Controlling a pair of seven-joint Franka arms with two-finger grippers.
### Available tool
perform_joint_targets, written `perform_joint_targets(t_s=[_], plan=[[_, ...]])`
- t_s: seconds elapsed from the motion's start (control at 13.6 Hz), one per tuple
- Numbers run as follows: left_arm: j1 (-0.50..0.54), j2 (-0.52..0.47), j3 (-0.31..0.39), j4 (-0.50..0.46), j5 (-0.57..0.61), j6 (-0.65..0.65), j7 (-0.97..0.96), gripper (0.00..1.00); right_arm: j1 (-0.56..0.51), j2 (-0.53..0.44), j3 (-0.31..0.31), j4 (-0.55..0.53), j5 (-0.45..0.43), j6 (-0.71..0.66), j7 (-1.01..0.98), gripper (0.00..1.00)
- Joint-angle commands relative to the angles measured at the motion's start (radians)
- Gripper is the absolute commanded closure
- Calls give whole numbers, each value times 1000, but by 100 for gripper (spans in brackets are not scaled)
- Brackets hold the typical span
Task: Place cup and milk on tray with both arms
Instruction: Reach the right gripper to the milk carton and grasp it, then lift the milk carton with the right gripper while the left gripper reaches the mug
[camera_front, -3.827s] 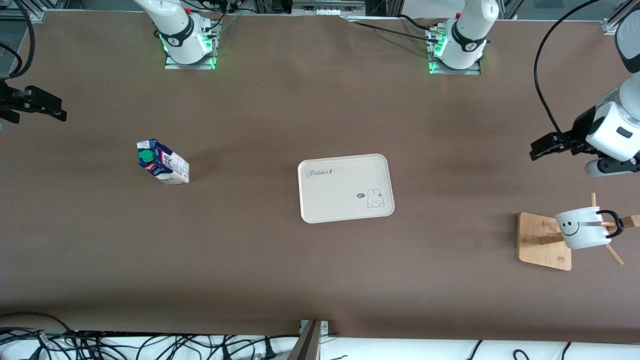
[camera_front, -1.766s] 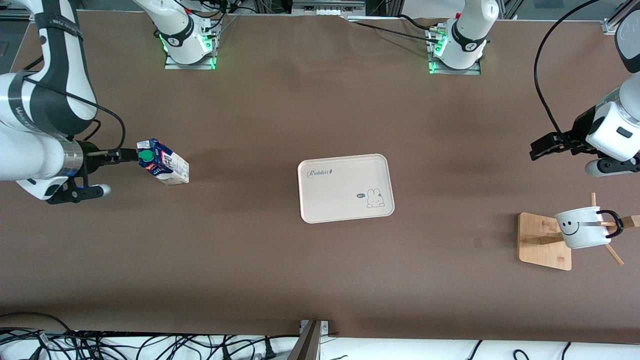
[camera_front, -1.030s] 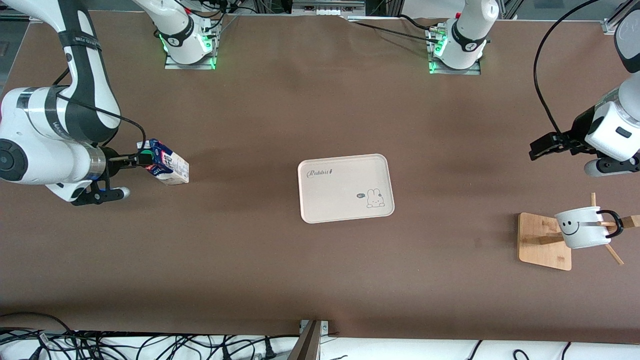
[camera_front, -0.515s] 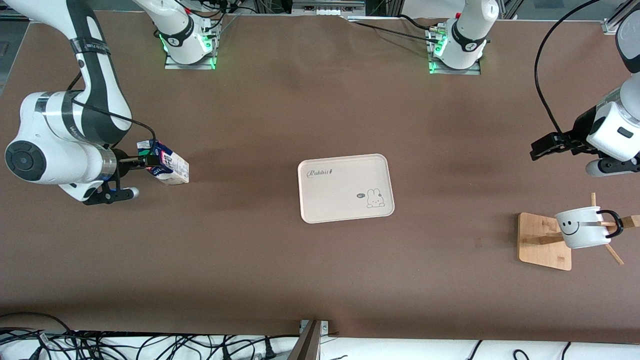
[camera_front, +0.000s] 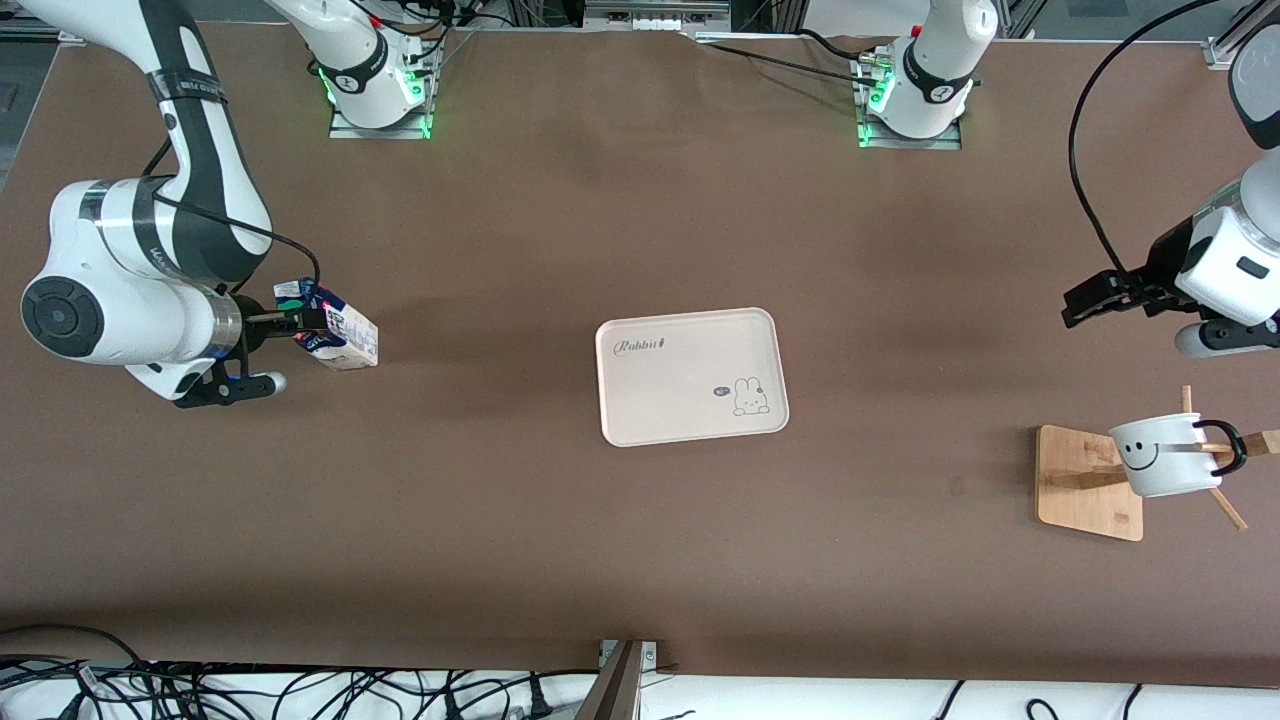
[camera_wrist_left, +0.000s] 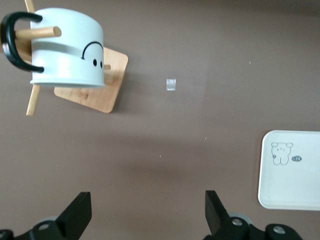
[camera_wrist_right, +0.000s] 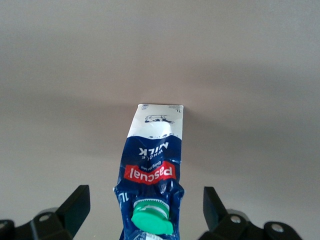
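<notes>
I have the right gripper (camera_front: 300, 322) low at the top of the small blue-and-white milk carton with the green screw cap (camera_front: 337, 337), which stands on the brown table (camera_front: 500, 540) at the right arm's end. Its fingers (camera_wrist_right: 75, 206) stand wide apart on either side of the carton, touching nothing, so I judge it is lined up to close. The cream rectangular tray with the bunny drawing (camera_front: 690, 376) lies bare mid-table, reachable by both arms. The left gripper (camera_front: 1100, 298) waits, spread open over bare table. Nearer the front camera, the white smiley mug with the black loop handle (camera_front: 1165, 456) hangs on a peg of the wooden stand (camera_front: 1088, 482), its handle threaded over it.
</notes>
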Motion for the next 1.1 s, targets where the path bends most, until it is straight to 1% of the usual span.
perform_joint_targets(t_s=[0.0, 0.22, 0.37, 0.52, 0.66, 0.88, 1.03], plan=[[3, -17, 1, -65, 22, 96, 8, 0, 5, -27, 3, -33, 12, 24, 16, 0], [6, -19, 2, -65, 24, 148, 21, 0, 5, -28, 5, -42, 12, 45, 19, 0], [7, -19, 17, -80, 39, 195, 22, 0, 5, -46, 5, -99, 12, 87, 20, 0], [9, -19, 24, -139, 53, 272, 39, 0, 5, -71, 5, -157, 12, 133, 20, 0], [9, -26, 28, -208, 54, 361, 41, 0, 5, -99, 5, -193, 12, 142, 20, 0], [9, -63, 28, -332, 63, 502, 42, 0, 0, -135, 3, -210, 12, 101, 19, 0], [9, -103, 28, -440, 137, 629, 41, 0, -3, -145, -2, -207, 10, 72, 17, 0]])
